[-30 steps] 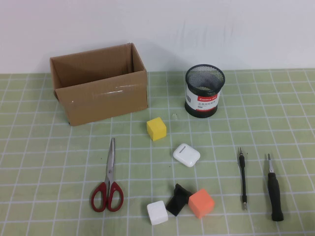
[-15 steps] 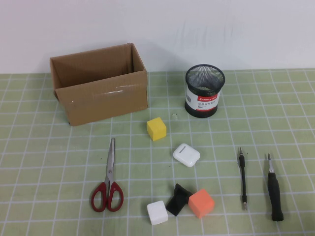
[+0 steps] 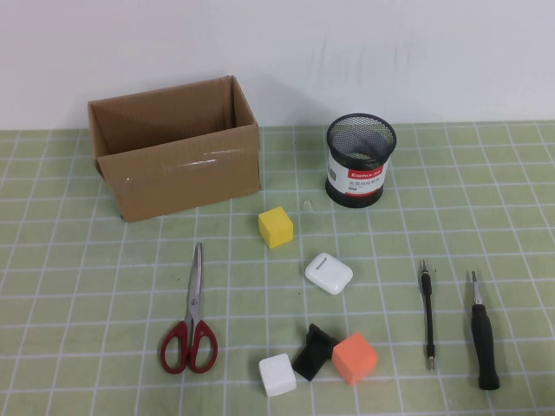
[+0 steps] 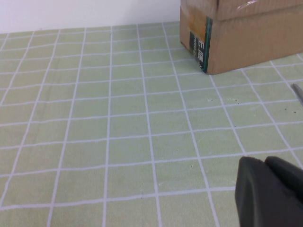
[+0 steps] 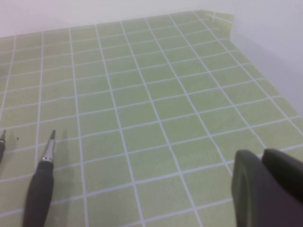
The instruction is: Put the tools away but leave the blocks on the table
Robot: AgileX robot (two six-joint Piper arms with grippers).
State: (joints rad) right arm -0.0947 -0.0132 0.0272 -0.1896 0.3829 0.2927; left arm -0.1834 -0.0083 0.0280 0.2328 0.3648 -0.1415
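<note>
Left gripper point(image 4: 270, 189): a dark body fills the lower right corner of the left wrist picture; whether its fingers are parted I cannot tell. It hangs over bare mat, near the box corner.
Right gripper point(image 5: 267, 187): a dark body in the lower right corner of the right wrist picture; its fingers' state I cannot tell. It holds nothing visible.
Thick black-handled screwdriver with metal tip point(image 3: 482, 332): lower right of the high view, lying flat, tip away from the robot. Probably stiff and light; the rounded handle may roll, so take it mid-handle.
Thin black audio cable point(image 3: 427, 315): just left of the screwdriver, apart from it. Slender and low, likely to slip; grip mid-cable.
Red-handled steel scissors point(image 3: 191, 322): lower left, closed, blades pointing up-frame. Likely heaviest; hold near the pivot.
Yellow cube point(image 3: 276, 227), white cube point(image 3: 277, 374), orange cube point(image 3: 354, 358), black angular piece point(image 3: 313, 350): centre and lower centre; they stay.
Brown cardboard box point(image 3: 173, 147): upper left, open.
Black mesh cup point(image 3: 361, 160): upper centre, upright.
Green gridded table point(image 3: 87, 303): beneath everything.
</note>
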